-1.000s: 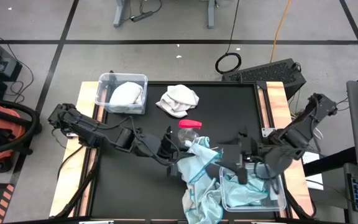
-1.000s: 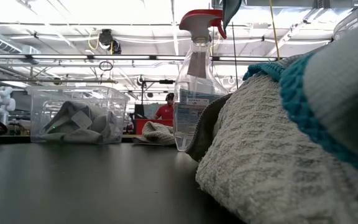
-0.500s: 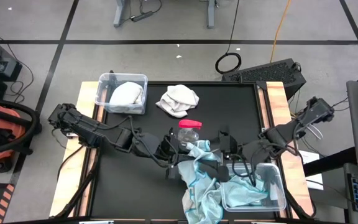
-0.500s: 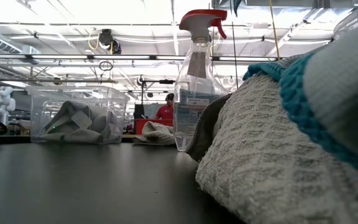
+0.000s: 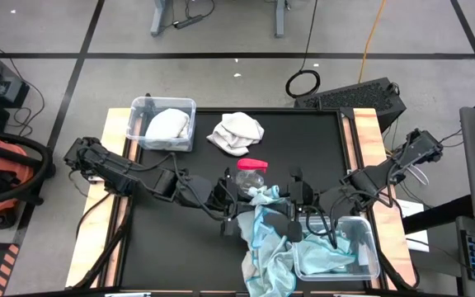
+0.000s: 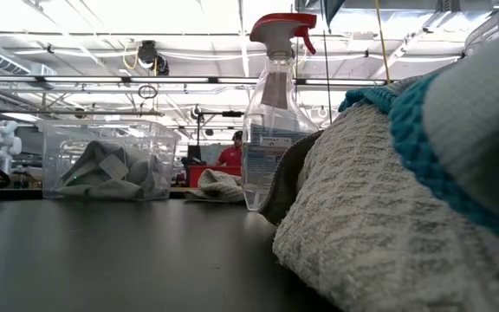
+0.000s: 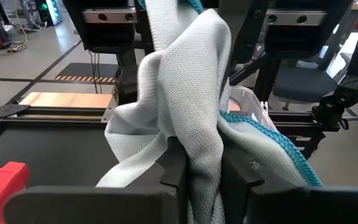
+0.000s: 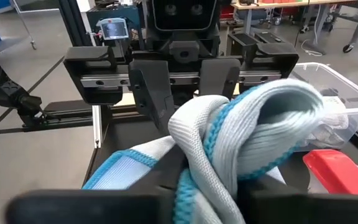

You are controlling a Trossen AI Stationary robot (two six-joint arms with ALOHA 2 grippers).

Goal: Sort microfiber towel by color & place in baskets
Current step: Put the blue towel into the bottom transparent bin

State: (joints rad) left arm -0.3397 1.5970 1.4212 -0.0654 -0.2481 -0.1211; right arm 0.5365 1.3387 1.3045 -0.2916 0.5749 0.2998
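A light blue microfiber towel (image 5: 262, 216) hangs bunched between my two grippers above the table's middle. My left gripper (image 5: 239, 200) and my right gripper (image 5: 289, 208) face each other, each shut on it. Its lower part trails onto a heap of blue towels (image 5: 268, 268) at the near edge. One clear basket (image 5: 368, 247) at the near right holds blue towels. The other basket (image 5: 143, 111) at the far left holds a white towel (image 5: 167, 125). Another white towel (image 5: 237, 132) lies crumpled on the table at the far middle. My left gripper pinches a bunched fold of the blue towel (image 7: 202, 146) between its two fingers, coming level from the table's left. The cloth rises out of the fingers in several layers and falls off to both sides. My right gripper pinches a thick twisted bunch of the same towel (image 8: 213, 149) with its teal hem between its two fingers, coming level from the table's right. The bunch bulges out past the fingers, clear of the table here.
A spray bottle with a pink-red top (image 5: 251, 167) stands just beyond the grippers, close to the held towel. In the low view a heap of towels (image 6: 388, 217) fills the right side. Bare black tabletop (image 5: 171, 256) lies at the near left.
My right gripper has gone from over the near-right basket toward the table's left, up to the towel that my left gripper holds, and has shut on it. The towel's upper part is now gathered narrower between the two grippers.
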